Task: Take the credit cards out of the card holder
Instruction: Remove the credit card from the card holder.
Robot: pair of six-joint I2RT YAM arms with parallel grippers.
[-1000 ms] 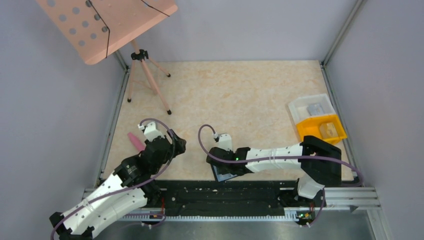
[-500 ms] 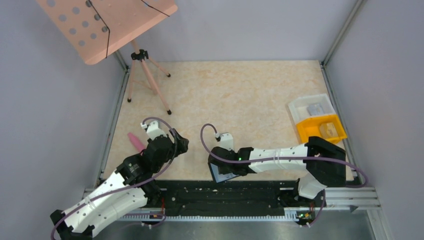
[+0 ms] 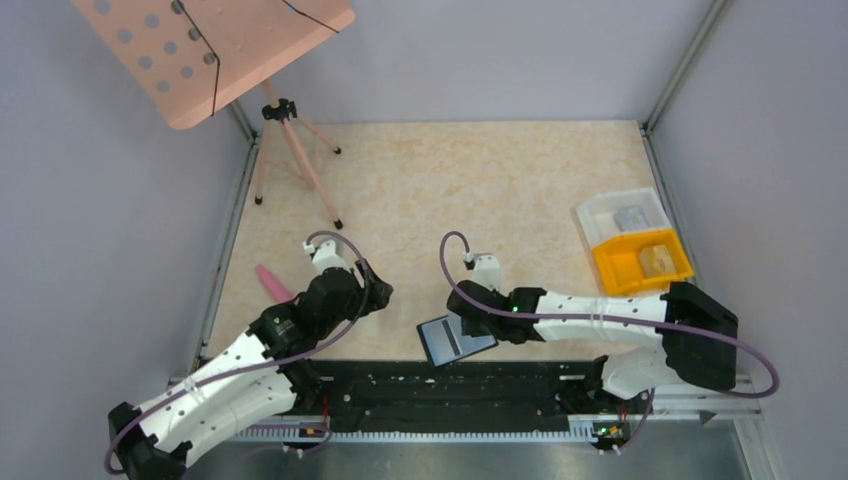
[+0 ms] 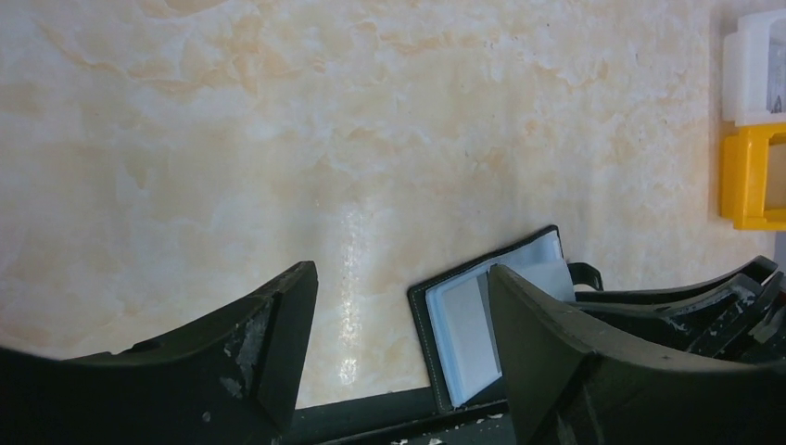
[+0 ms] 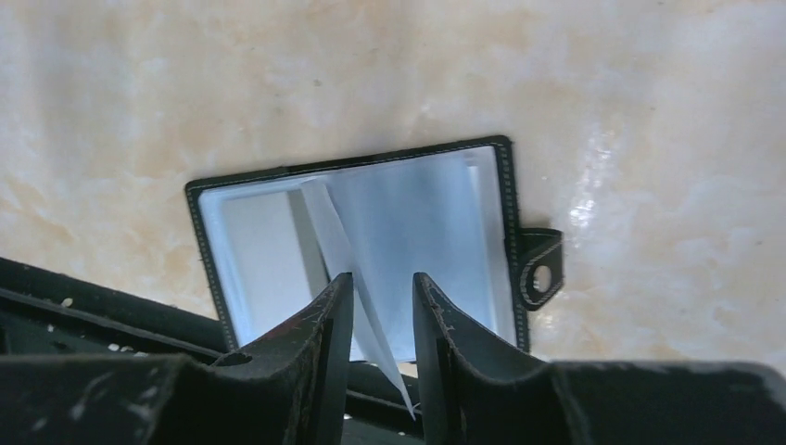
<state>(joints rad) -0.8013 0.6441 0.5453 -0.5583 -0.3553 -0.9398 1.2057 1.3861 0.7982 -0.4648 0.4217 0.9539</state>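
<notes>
Backed the right gripper point(image 5: 382, 298) off the card holder point(image 3: 455, 341), baring it — and swung the left gripper point(image 4: 400, 278) nearer.

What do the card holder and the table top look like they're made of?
The card holder looks like matte black leather or imitation leather, going by the pale stitching along its edge. Its inner sleeves look like thin, glossy, translucent plastic film; one leaf stands up. The table is smooth marble-patterned laminate or stone, semi-gloss, with a bright reflected streak.

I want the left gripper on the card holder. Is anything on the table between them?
Nothing visible: only bare table lies between the open left gripper and the card holder. The right gripper hangs over the holder's open face, a clear leaf between its fingers.
</notes>
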